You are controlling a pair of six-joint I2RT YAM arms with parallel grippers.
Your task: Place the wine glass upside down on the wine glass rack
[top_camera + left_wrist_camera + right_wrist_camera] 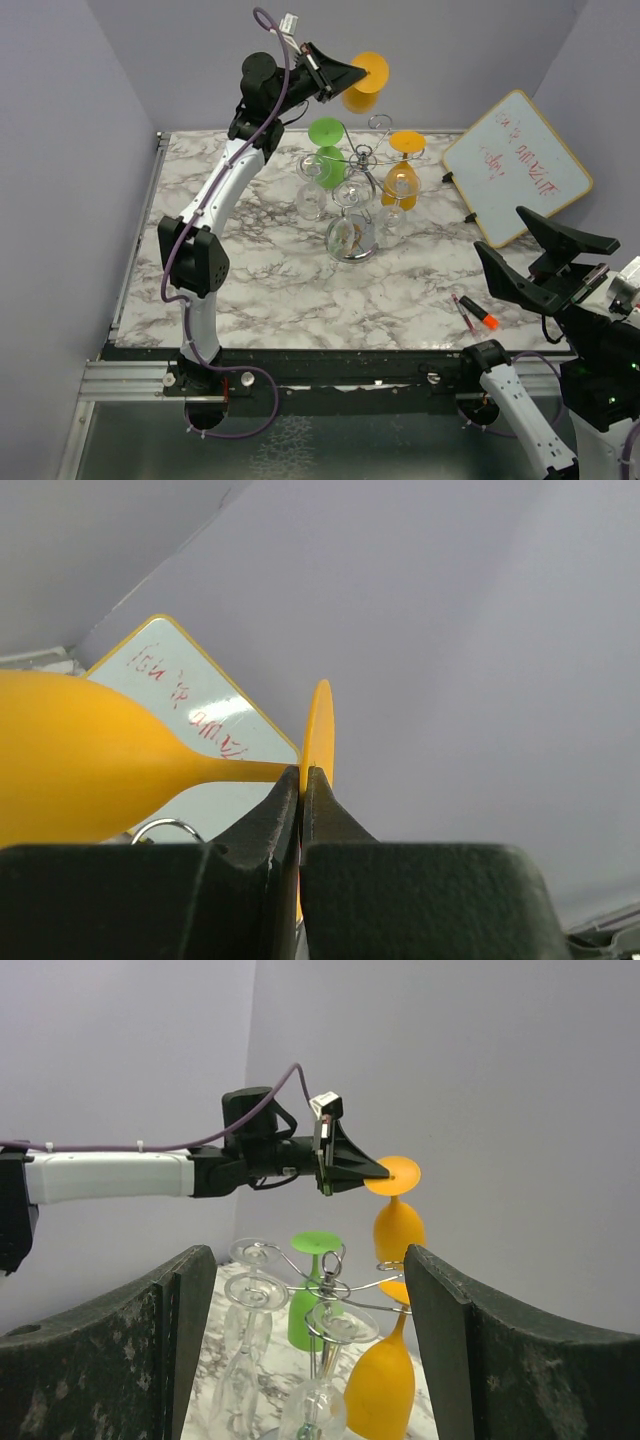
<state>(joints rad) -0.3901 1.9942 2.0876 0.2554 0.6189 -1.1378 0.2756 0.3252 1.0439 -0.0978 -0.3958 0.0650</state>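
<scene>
My left gripper is shut on the flat foot of an orange wine glass. It holds the glass upside down, high above the back of the wine glass rack. The left wrist view shows the jaws pinching the foot's edge, with the bowl to the left. In the right wrist view the held glass hangs just above a far rack arm. The rack carries a green glass, another orange glass and several clear glasses. My right gripper is open and empty at the near right.
A whiteboard with red writing leans at the back right. An orange-capped marker and a thin red pen lie near the front right edge. Purple walls close in the table on the left, back and right.
</scene>
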